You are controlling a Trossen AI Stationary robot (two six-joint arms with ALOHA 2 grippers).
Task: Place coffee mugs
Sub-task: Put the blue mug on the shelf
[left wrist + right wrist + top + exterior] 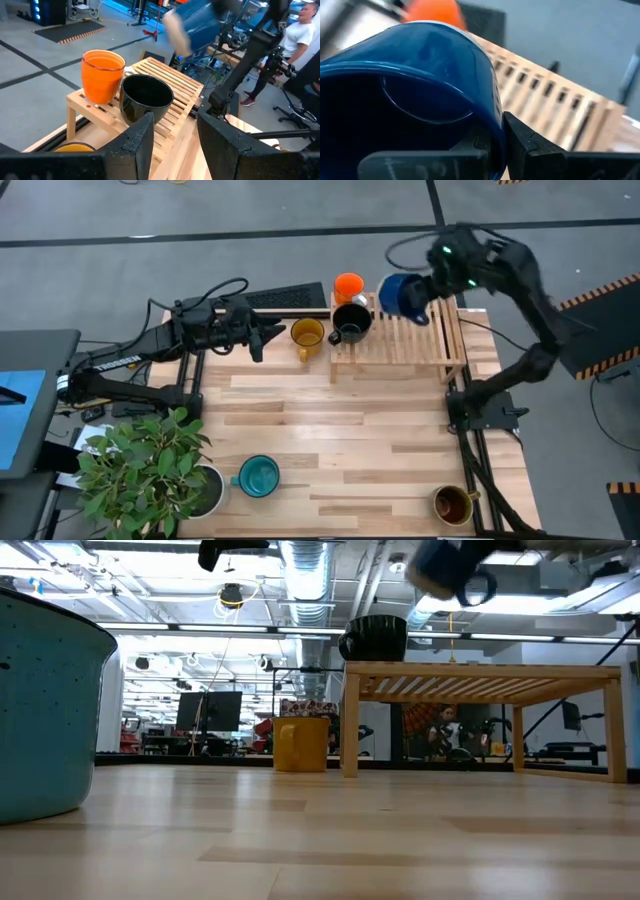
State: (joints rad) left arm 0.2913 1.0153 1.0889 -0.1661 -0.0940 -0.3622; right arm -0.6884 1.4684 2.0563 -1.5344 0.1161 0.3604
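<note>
The dark blue mug point(402, 295) is held tilted in the air above the slatted wooden rack point(420, 340), its wall clamped by the right gripper point(497, 145). If set down tilted or too near the rack's edge, it could topple or be knocked against the orange mug point(348, 285) and black mug point(350, 322) already standing there. The left gripper point(268, 335), fingers apart and empty, waits beside the yellow mug point(307, 335). Six mugs are counted, one per colour; the teal mug point(259, 476) and olive-brown mug point(452, 504) remain on the worktop point(340, 440)

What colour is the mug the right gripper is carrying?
Dark blue mug, in the right gripper; clearest in the right wrist view.
</note>
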